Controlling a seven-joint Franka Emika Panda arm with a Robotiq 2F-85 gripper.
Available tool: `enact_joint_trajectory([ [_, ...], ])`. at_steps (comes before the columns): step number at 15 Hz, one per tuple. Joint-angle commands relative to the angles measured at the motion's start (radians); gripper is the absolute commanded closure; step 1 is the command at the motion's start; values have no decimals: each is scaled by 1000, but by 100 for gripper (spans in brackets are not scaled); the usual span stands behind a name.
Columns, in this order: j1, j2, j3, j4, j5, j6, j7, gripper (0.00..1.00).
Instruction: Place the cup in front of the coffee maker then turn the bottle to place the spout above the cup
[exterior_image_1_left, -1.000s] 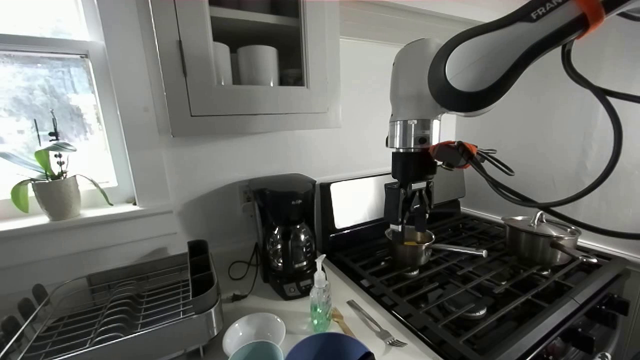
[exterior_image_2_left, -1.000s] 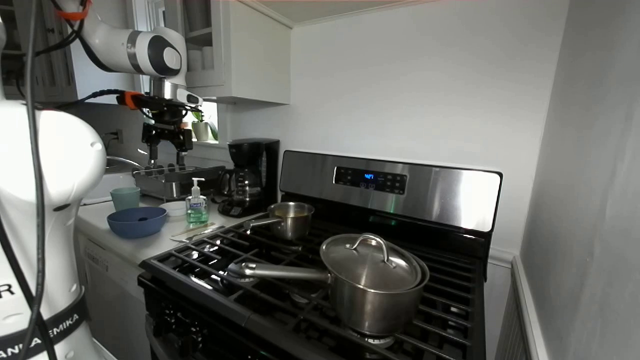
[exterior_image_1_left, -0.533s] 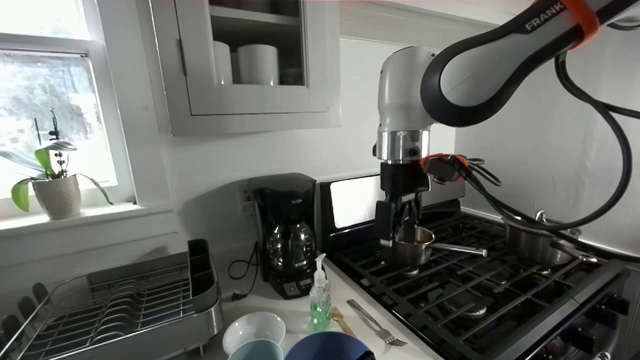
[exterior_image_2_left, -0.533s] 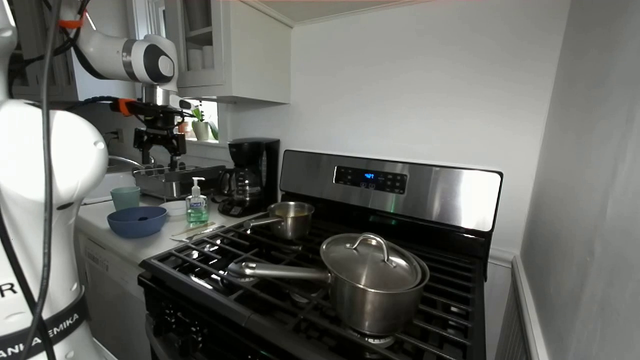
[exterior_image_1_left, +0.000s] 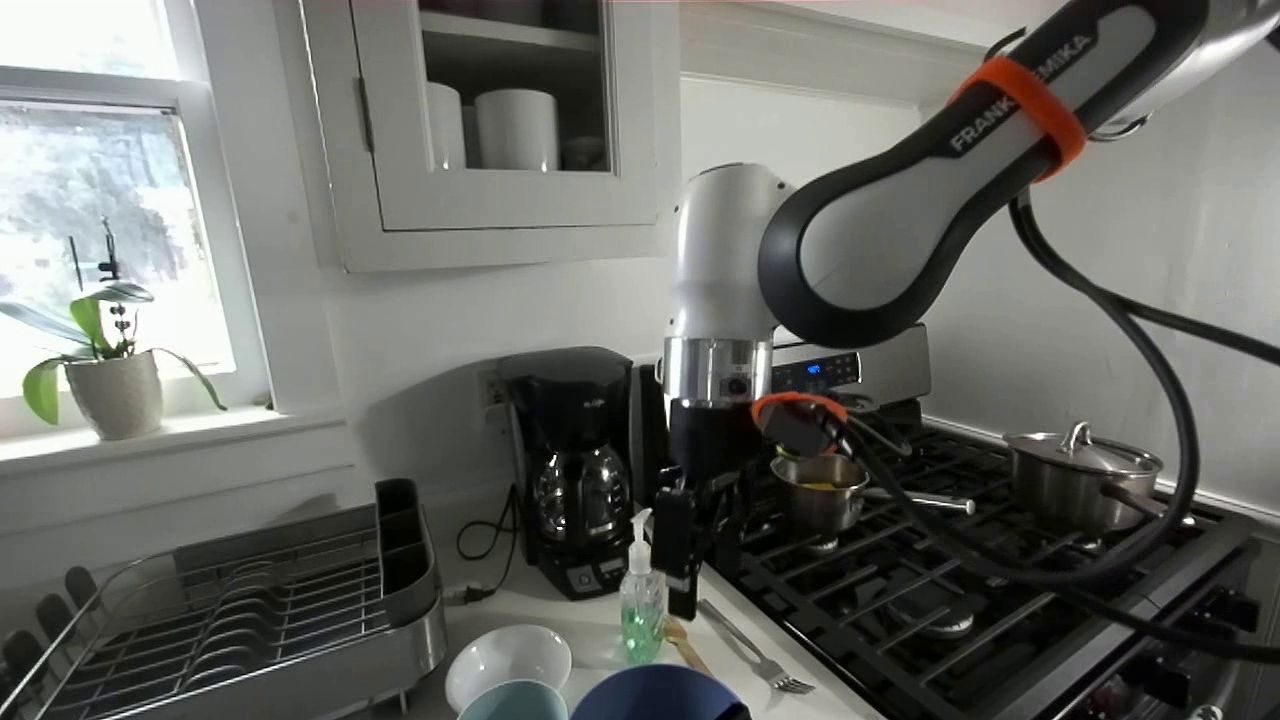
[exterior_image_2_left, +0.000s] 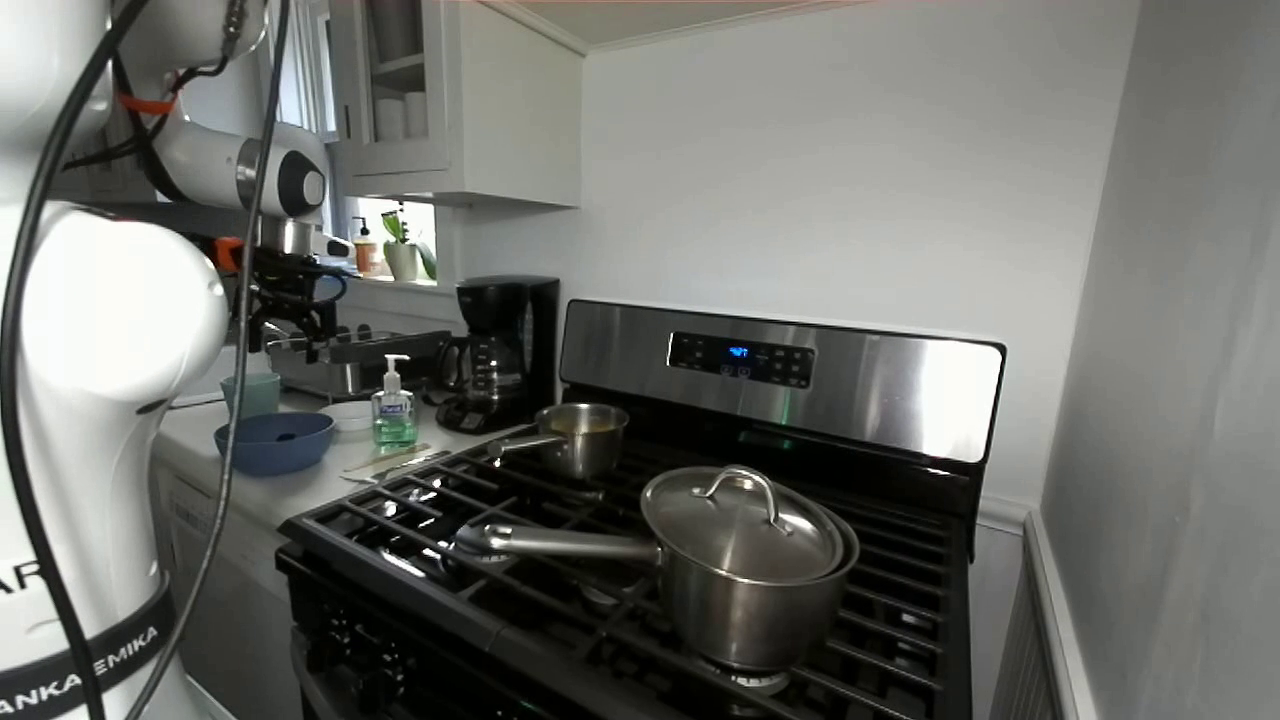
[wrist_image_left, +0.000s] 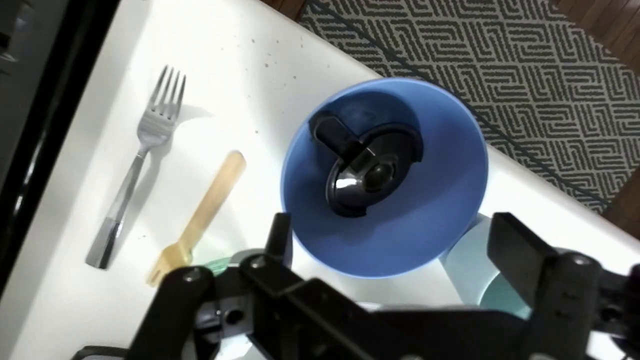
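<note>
Cup (wrist_image_left: 469, 260): pale blue-green outside, deeper green inside, upright | Place: white counter (wrist_image_left: 245, 55), just beside the blue bowl (wrist_image_left: 445, 195), partly hidden in the wrist view | Gripper (wrist_image_left: 395, 235): released, jaws wide apart

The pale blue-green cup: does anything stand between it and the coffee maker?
Yes: along the counter, the white bowl sits between the cup and the coffee maker; the green bottle stands beside that path. A lift would probably clear both.
</note>
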Motion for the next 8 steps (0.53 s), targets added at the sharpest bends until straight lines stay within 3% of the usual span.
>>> enact_joint_trajectory([
  [1,56,133,-10,101,-49,48,21,0],
  [8,146,284,-48,229,-72,114,42,0],
])
